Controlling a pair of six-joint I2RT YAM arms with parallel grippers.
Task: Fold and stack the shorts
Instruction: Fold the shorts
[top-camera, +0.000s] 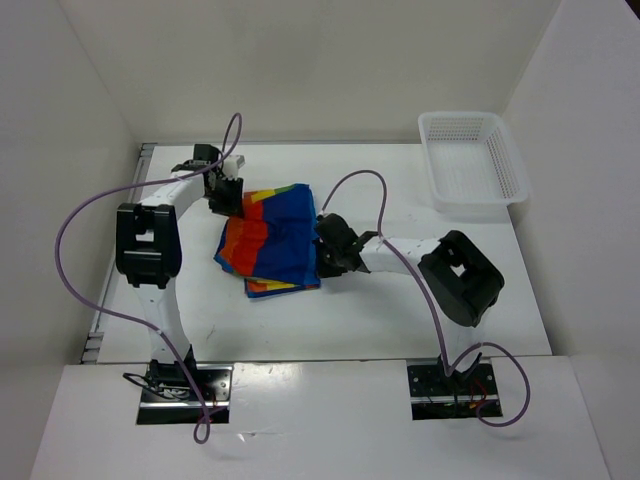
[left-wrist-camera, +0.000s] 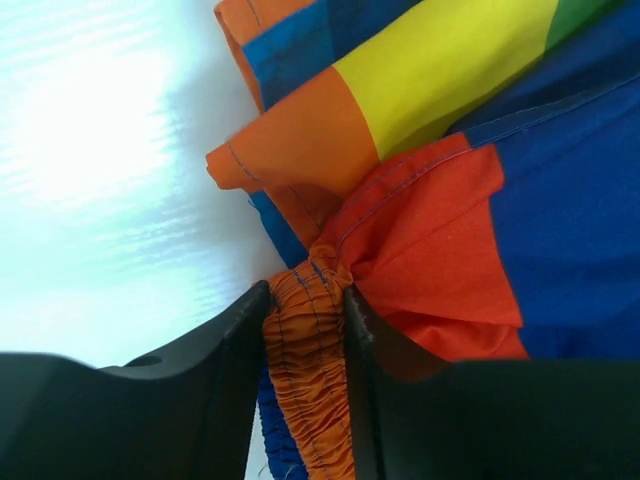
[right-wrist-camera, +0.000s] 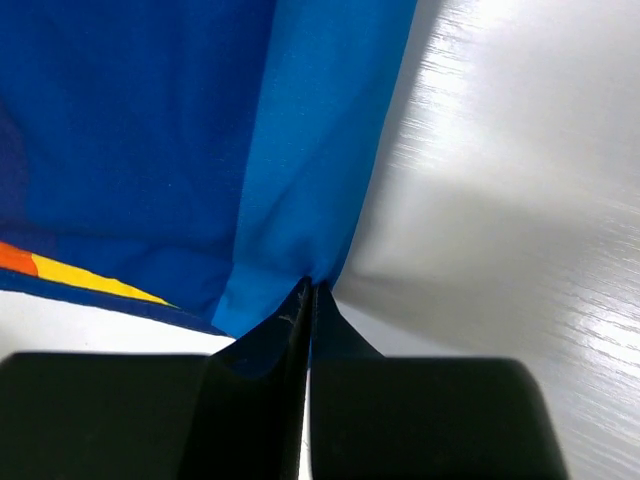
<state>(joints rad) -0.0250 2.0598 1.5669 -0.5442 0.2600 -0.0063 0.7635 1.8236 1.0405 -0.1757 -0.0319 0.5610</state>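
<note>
shorts (top-camera: 272, 240), one pair, crumpled at mid-table between the two grippers, rainbow stripes toward the left, dark blue toward the right. nearest, two black base plates (top-camera: 185, 385) bolted to the white front ledge, two arms (top-camera: 150, 250) rising from them, two purple cables (top-camera: 70, 250) looping alongside. white table (top-camera: 350, 320), glossy, glare on it in both wrist views. right gripper (top-camera: 325, 250) at the cloth's right edge, fingers pressed together with a fold of blue fabric (right-wrist-camera: 300, 200) pinched at the tips. left gripper (top-camera: 224, 196) at the cloth's far left corner, fingers clamped on either side of the gathered orange waistband (left-wrist-camera: 305, 400), red and yellow panels spreading beyond it. farther back, one white mesh basket (top-camera: 520, 165) on the table's far right corner, well apart from the cloth, only its own mesh floor in view inside. plain white walls (top-camera: 330, 70) closing in the left, back and right sides.
</note>
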